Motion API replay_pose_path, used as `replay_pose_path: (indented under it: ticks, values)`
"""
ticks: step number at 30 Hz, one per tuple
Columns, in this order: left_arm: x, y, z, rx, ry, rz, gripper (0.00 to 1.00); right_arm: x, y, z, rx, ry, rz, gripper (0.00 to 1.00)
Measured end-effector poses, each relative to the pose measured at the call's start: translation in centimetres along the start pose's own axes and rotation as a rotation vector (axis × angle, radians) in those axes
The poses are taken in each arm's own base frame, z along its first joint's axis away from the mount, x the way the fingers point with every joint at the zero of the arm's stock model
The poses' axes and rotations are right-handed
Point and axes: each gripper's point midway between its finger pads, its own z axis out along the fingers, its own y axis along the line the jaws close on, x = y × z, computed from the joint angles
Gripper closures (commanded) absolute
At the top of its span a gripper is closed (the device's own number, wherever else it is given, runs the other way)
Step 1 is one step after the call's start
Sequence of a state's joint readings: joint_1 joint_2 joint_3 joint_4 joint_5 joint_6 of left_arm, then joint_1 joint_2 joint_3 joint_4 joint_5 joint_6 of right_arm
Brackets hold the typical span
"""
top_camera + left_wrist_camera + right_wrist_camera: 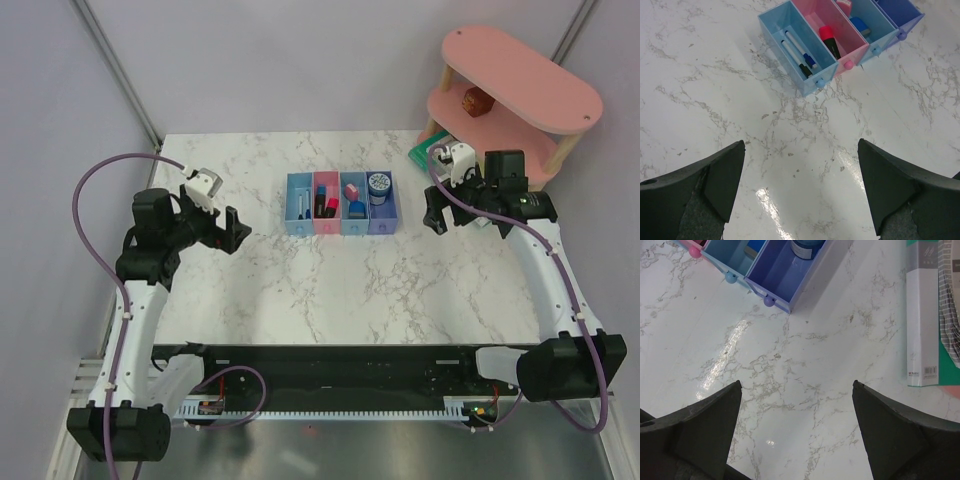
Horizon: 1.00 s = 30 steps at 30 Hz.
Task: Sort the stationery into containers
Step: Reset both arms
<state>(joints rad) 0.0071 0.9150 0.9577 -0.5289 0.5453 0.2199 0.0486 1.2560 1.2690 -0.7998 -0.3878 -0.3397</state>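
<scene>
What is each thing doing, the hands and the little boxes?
Left hand, open, empty.
Right hand, open, empty.
Light blue bin, holds two pens.
Pink bin, holds a pink highlighter.
Blue bin, holds eraser and blue cube.
Violet bin, holds round jar.

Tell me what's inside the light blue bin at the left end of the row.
Two thin pens lie side by side along the light blue bin. Nothing else shows on its floor; the strip beneath the pens is covered.
</scene>
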Motion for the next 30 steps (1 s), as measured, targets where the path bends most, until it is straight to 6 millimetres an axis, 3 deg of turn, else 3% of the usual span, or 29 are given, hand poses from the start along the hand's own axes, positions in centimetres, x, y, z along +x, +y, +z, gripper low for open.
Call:
replay_pose_path:
  ticks: [30]
  values:
    - [0.88,0.54,-0.15,0.019,-0.003,-0.089,0.0,0.23,0.12,0.34,-0.004,-0.015,-0.001,0.02]
